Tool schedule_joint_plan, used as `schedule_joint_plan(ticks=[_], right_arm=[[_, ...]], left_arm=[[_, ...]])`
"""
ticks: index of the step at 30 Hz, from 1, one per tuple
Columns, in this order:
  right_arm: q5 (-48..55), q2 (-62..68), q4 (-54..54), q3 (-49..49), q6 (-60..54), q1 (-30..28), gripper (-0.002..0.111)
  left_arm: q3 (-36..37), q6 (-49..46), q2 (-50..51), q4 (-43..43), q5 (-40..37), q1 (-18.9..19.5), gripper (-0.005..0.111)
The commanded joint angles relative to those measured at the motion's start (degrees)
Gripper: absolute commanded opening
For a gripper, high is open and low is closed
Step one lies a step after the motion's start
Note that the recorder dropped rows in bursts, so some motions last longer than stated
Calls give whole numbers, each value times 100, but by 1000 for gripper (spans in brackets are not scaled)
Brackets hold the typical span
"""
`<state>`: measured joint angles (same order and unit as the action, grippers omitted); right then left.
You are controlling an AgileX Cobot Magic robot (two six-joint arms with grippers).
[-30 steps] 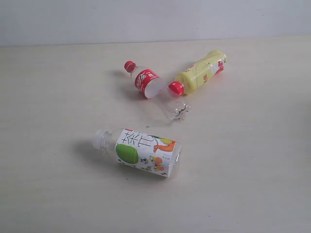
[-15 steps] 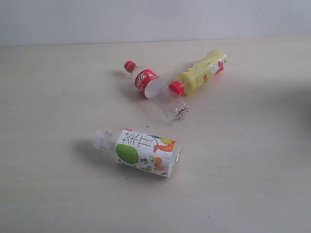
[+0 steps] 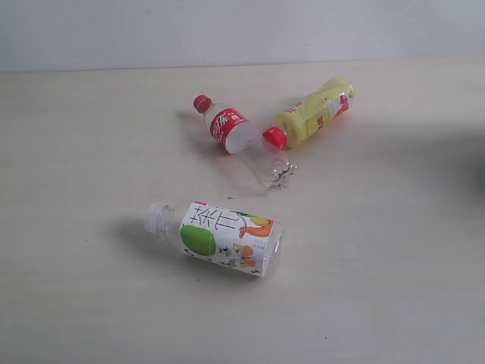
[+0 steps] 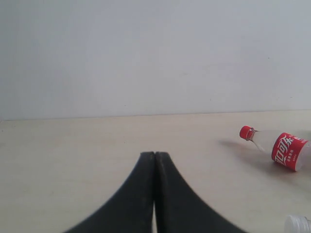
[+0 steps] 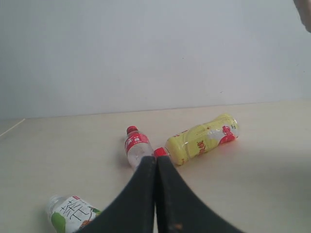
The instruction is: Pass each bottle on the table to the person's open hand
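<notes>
Bottles haven't budged; only shadow at 3 o'clock edge of table (image 3: 394, 296) got darker. Left gripper (image 4: 154, 154), right gripper (image 5: 155, 158): jaws pinched together, empty. Yellow bottle (image 3: 311, 115) lies at 1 o'clock from centre, long axis 8-to-2, cap toward 8. Right arm probably nearer.

Three bottles lie on the table (image 5: 272, 184) beyond the right gripper (image 5: 155, 159).

The two black fingers (image 5: 138, 194) are pressed together, with no gap between them. Just past their tips lies the yellow bottle (image 5: 201, 143) on its side, its red cap next to the clear bottle (image 5: 137, 148), which has a red label and its red cap towards the pale wall (image 5: 146, 53). The white-green bottle (image 5: 70, 213) lies apart from these two, nearer to the camera.
</notes>
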<state>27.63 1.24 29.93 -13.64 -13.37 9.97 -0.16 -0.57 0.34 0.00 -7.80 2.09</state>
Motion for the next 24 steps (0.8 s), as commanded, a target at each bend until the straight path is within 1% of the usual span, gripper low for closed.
schedule_joint_plan(ticks=[1,3,6,10,12,15,20,24], right_arm=[[-230,22,353,5,-11,3,0],[-281,22,707,5,-11,3,0],[-209,22,704,5,-45,3,0],[-605,22,-100,15,-489,3,0],[-504,22,-521,15,-526,3,0],[-315,22,-553,15,-506,3,0],[-385,22,-575,42,-506,3,0],[-426,22,-634,268,-506,3,0]], left_arm=[[16,-1,-34,0,2,5,0],[16,-1,-34,0,2,5,0],[16,-1,-34,0,2,5,0],[16,-1,-34,0,2,5,0],[16,-1,-34,0,2,5,0],[16,-1,-34,0,2,5,0],[16,-1,-34,0,2,5,0],[16,-1,-34,0,2,5,0]])
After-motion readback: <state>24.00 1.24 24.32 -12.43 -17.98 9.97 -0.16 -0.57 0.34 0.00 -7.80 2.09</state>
